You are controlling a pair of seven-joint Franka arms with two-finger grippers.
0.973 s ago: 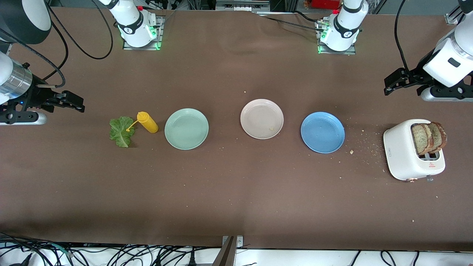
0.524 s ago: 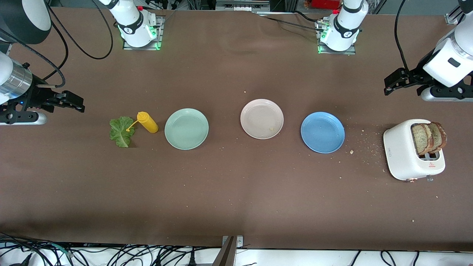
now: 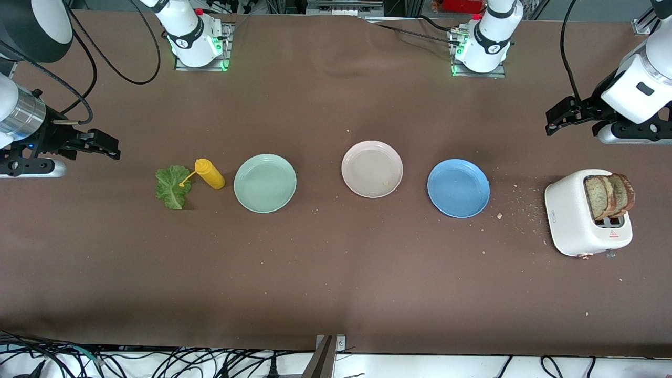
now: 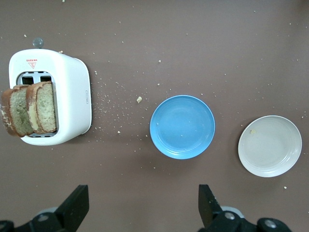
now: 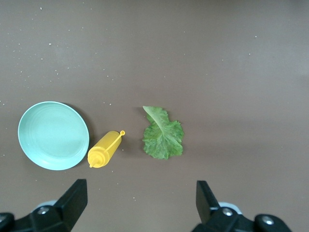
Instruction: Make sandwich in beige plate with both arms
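Front view gave me the whole table (image 3: 336, 273) at a glance, and I took the beige plate (image 3: 372, 169) as my landmark. It lay bare but for a crumb or two, with the blue plate (image 3: 458, 188) just beside it toward the left arm's end and the mint-green plate (image 3: 265, 183) beside it toward the right arm's end; both of those were bare as well. Well apart from the beige plate at the left arm's end stood the white toaster (image 3: 572, 220), and its slots held the two bread slices (image 3: 609, 196), standing up and leaning together. Well apart toward the right arm's end lay the lettuce leaf (image 3: 172, 186), flat on the table, with the yellow squeeze bottle (image 3: 210, 174) on its side next to it, the nozzle tip at the leaf's edge.

Both arms waited high at their own ends of the table. I saw the left pincer (image 4: 142, 210) wide, over bare table near the toaster, and the right pincer (image 5: 140, 208) wide too, over bare table near the leaf, neither holding anything.

Nothing of the sandwich was on the plate, so I judged bread came first. I reckoned the left pincer should drop straight onto one slice's top crust and lift vertically, so the toaster would not tip or drag.
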